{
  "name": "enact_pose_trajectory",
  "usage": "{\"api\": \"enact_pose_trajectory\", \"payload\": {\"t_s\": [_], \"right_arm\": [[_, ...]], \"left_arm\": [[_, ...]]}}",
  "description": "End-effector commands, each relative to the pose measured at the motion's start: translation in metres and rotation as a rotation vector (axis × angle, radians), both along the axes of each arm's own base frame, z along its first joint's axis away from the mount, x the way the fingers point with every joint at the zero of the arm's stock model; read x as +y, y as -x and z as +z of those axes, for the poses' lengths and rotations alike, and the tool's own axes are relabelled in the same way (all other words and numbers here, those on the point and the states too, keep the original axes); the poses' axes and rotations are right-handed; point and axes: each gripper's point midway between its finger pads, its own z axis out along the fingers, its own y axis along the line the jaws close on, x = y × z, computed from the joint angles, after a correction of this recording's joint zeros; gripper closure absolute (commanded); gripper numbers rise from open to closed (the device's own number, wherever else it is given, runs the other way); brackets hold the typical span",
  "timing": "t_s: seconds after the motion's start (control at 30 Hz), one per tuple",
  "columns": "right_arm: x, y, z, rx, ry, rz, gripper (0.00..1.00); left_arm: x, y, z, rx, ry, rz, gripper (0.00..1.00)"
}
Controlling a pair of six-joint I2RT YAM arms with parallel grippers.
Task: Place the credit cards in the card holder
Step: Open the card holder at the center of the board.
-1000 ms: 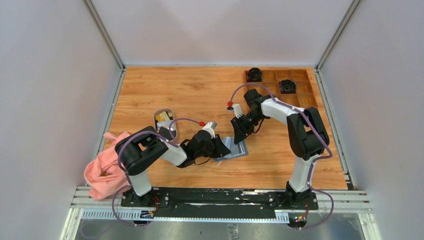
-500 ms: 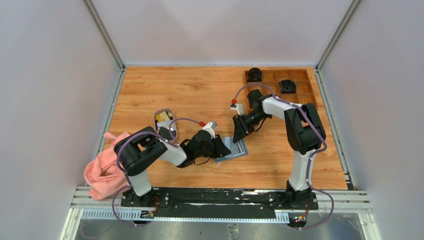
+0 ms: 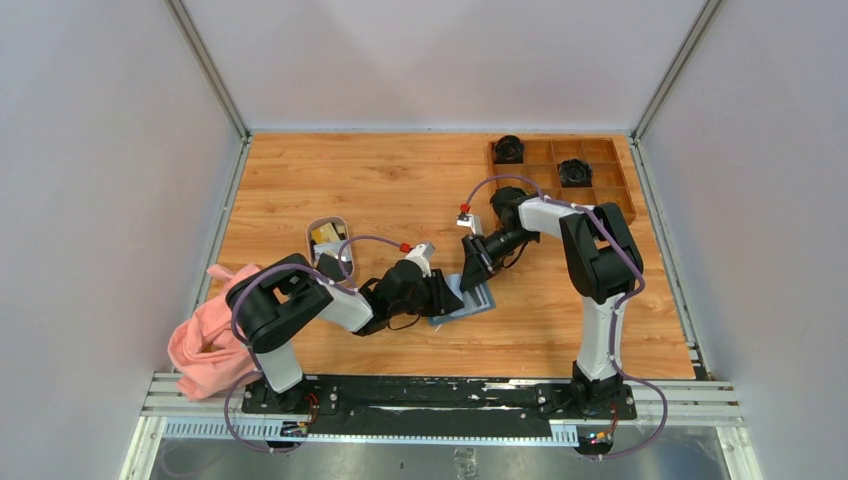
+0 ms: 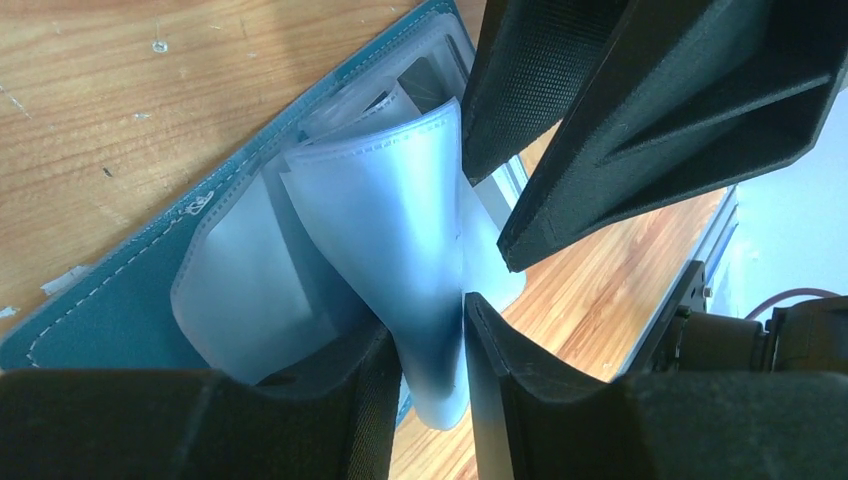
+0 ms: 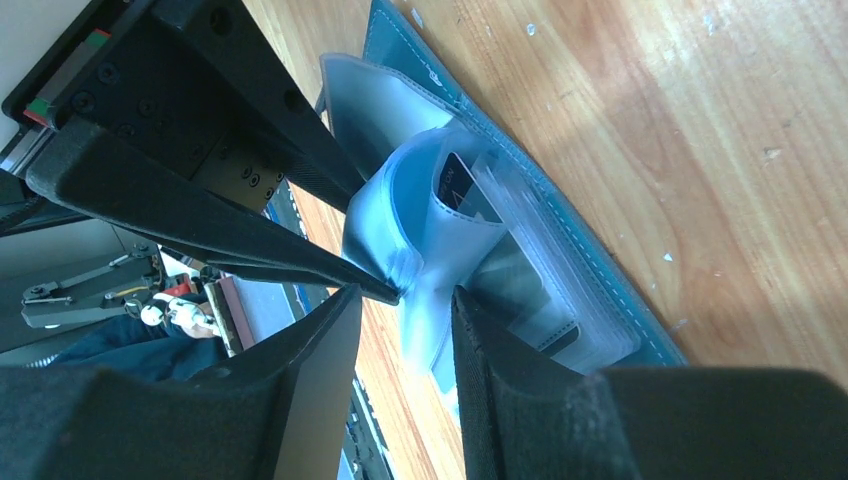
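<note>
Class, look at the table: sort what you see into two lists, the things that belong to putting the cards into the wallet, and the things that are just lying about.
Belong to the job:
- card holder, open on the table
- credit cards in the small dish
- left gripper, around a clear pocket, and right gripper, part open beside it

Just lying about:
- pink cloth
- wooden tray

You see: card holder [image 4: 120, 290] teal-blue, pale stitching | its pockets [image 4: 400, 230] frosted grey-blue | claws [image 4: 430, 370] matte black | table [image 3: 380, 180] orange wood grain | cloth [image 3: 205, 340] pink | tray [image 3: 600, 195] brown | arms [image 3: 560, 215] white and black
</note>
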Motion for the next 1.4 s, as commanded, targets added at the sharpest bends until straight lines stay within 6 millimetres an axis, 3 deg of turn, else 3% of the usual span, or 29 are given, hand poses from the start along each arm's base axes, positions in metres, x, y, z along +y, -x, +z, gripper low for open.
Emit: {"api": "enact_pose_trajectory", "payload": {"t_s": [0.0,0.17,0.6,0.93,1.1,1.37], "right_arm": [[-0.001,0.013,-0.009,0.061,0.021,0.010,0.57],[0.002,0.015,-0.007,0.084,-0.004,0.007,0.58],[0.021,0.014,0.022,0.154,-0.165,-0.007,0.58],[0.043,0.021,0.020,0.240,-0.196,0.022,0.58],[0.060,0.019,0.028,0.269,-0.226,0.038,0.58],[0.073,0.015,0.034,0.299,-0.265,0.058,0.58]], "left_arm": [[0.055,0.029,-0.071,0.128,-0.293,0.006,0.61],[0.054,0.029,-0.067,0.120,-0.283,0.003,0.53],[0.058,0.032,-0.036,0.041,-0.224,-0.019,0.29],[0.057,0.031,-0.026,0.017,-0.205,-0.030,0.14],[0.061,0.029,-0.031,0.031,-0.216,-0.010,0.14],[0.067,0.024,-0.037,0.044,-0.230,0.019,0.24]]}}
